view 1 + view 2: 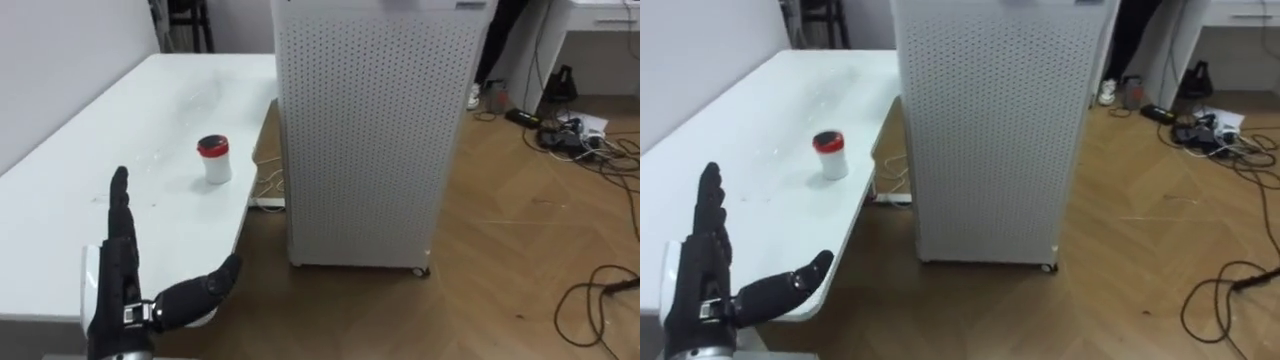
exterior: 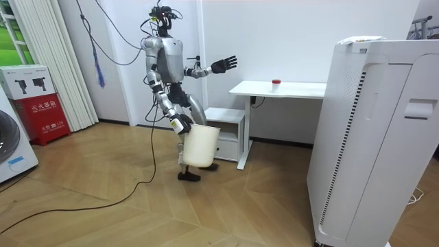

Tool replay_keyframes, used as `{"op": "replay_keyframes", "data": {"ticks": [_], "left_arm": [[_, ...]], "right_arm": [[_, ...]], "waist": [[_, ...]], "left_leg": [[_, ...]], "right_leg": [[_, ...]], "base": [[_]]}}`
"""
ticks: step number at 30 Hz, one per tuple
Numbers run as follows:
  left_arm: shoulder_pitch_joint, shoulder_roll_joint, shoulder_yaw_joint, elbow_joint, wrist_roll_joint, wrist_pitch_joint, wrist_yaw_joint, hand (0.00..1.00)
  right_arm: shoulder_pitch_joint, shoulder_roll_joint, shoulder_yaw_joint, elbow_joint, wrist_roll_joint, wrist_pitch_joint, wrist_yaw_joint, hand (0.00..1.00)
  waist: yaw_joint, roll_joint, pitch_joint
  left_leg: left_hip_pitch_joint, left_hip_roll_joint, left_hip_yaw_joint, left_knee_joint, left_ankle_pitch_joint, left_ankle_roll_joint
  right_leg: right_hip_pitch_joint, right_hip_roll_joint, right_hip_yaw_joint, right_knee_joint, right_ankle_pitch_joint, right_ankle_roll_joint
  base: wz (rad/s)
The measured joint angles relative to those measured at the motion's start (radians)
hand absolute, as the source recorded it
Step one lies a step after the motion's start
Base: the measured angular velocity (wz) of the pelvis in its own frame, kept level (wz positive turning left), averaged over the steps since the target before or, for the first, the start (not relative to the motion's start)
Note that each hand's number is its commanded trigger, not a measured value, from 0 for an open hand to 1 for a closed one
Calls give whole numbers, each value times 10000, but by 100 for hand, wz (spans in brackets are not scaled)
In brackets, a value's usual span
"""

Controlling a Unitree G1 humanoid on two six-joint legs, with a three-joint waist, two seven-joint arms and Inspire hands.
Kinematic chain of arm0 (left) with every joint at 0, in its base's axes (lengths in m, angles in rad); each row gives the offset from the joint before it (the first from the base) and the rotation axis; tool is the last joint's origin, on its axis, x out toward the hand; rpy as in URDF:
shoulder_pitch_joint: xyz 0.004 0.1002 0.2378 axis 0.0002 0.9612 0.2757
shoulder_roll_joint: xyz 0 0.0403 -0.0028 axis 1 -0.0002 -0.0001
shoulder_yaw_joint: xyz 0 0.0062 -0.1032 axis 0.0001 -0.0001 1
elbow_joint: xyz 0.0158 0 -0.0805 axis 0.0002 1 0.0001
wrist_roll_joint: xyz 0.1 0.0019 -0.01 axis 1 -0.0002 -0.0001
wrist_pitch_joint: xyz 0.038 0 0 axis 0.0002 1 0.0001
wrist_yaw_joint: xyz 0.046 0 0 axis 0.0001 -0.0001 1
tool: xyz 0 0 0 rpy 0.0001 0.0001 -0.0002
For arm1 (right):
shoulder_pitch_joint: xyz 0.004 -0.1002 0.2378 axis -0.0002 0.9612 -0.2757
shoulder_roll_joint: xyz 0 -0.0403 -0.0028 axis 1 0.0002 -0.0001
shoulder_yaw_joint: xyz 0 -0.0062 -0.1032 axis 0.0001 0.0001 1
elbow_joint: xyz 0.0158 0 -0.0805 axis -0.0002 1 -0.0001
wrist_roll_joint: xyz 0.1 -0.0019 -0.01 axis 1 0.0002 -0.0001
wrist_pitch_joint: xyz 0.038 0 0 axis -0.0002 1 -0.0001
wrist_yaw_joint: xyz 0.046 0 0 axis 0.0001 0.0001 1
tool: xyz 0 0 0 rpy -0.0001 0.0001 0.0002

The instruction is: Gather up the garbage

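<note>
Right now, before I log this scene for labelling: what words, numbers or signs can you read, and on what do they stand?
Red box at the room view's left: white Chinese characters on its front, "灭火器箱" (fire extinguisher box).
Red-lidded cup on the white table: no print to be seen.
Tall perforated white cabinet: no text that can be read.
Nothing else here can be quoted.
</note>
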Motion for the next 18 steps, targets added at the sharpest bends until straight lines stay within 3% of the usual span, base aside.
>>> {"op": "replay_keyframes", "data": {"ticks": [1, 2, 3, 4, 5, 6, 7, 8, 9, 11, 12, 13, 14, 15, 16, 17, 18], "left_arm": [[1, -29, 11, 11, 4, 0, -11, 0], [1, -87, 36, 40, -6, 0, -33, 0], [0, -90, 52, 89, -142, 1, -110, 0], [2, -82, 76, 82, -231, 0, -172, 0], [-39, -53, 146, 72, -353, 6, -256, 0], [-51, -65, 154, 74, -359, 8, -289, 0], [-49, -81, 151, 74, -354, 8, -323, 0], [-38, -74, 154, 69, -356, -2, -368, 0], [-62, -47, 167, 63, -356, -19, -368, 0], [-215, 39, 195, 57, -375, -72, -407, 0], [-314, 71, 207, 60, -374, -92, -426, 0], [-329, 69, 208, 61, -380, -94, -423, 0], [-345, 73, 218, 60, -370, -126, -408, 0], [-452, 82, 252, 61, -361, -151, -404, 0], [-529, 82, 259, 62, -360, -168, -392, 0], [-734, 82, 258, 66, -316, -189, -370, 0], [-892, 72, 246, 82, -197, -219, -323, 0]], "right_arm": [[4, -1, 27, 0, -2, 2, 5, 100], [9, -2, 32, 0, 3, 10, 2, 100], [1, -6, 32, -38, 3, 25, -16, 100], [-1, 0, 32, -98, 2, 62, -54, 100], [-26, 9, 33, -161, 5, 79, -84, 100], [22, -45, 27, -171, 8, 82, -123, 100], [78, -82, 7, -182, 8, 86, -184, 100], [186, -153, -72, -189, -25, 94, -229, 100], [183, -178, -98, -223, -45, 99, -275, 100], [153, -273, -87, -623, -30, 99, -377, 100], [114, -319, 20, -773, 4, 78, -372, 100], [96, -328, 98, -794, 1, 78, -366, 100], [72, -292, 213, -883, -59, 91, -373, 100], [48, -279, 418, -1059, -81, 97, -380, 100], [18, -270, 505, -1108, -90, 96, -374, 100], [-94, -178, 546, -1110, -93, 96, -374, 100], [-182, -185, 552, -1072, -121, 94, -352, 100]], "waist": [[15, 28, -14], [76, 85, -59], [89, 117, -112], [105, 81, -132], [77, -123, -60], [33, -301, 5], [20, -350, 37], [72, -375, 31], [79, -298, -34], [157, -407, -135], [388, -454, -64], [404, -451, -23], [479, -378, 29], [575, -307, 99], [588, -243, 93], [572, -177, 83], [541, -149, 125]], "left_leg": [[-14, 9, -206, -274, 131, -8], [9, 39, -672, -540, 646, -73], [101, -45, -842, -516, 1153, -138], [109, -61, -798, -475, 1333, -150], [216, -122, -444, -382, 1550, -57], [251, -167, 44, 6, 1593, 48], [220, -169, 220, 298, 1559, 98], [101, -214, 337, 793, 1317, 378], [62, -268, 351, 987, 1103, 418], [242, -392, 1034, 1164, 586, 700], [385, -492, 1377, 1410, 330, 839], [471, -536, 1484, 1679, 102, 883], [539, -542, 1630, 2242, -344, 926], [542, -538, 1638, 2756, -835, 959], [549, -531, 1641, 2854, -1066, 965], [630, -634, 1650, 2947, -1360, 1053], [782, -721, 1674, 2842, -1530, 1155]], "right_leg": [[22, 53, 28, 68, -91, 6], [68, 91, 55, 241, -323, 66], [129, 70, 111, 430, -599, 196], [142, 38, 99, 585, -769, 242], [125, -232, -258, 1121, -1163, 381], [145, -710, -641, 1516, -1680, 519], [176, -763, -609, 1608, -1866, 563], [400, -678, -204, 1617, -2118, 530], [490, -662, -29, 1564, -2180, 520], [838, -947, 367, 1372, -2351, 667], [838, -1345, 56, 1768, -2449, 706], [789, -1510, -279, 2041, -2506, 818], [554, -1697, -642, 2922, -2537, 912], [189, -1775, -817, 4070, -2416, 1195], [-36, -1846, -986, 4575, -2304, 1400], [-360, -2177, -1456, 5429, -2041, 1770], [-651, -2447, -1765, 6079, -1617, 1944]], "base": [[-58], [-56], [-54], [-41], [-15], [0], [8], [0], [0], [-25], [-44], [-53], [-47], [-41], [-20], [0], [0]]}}
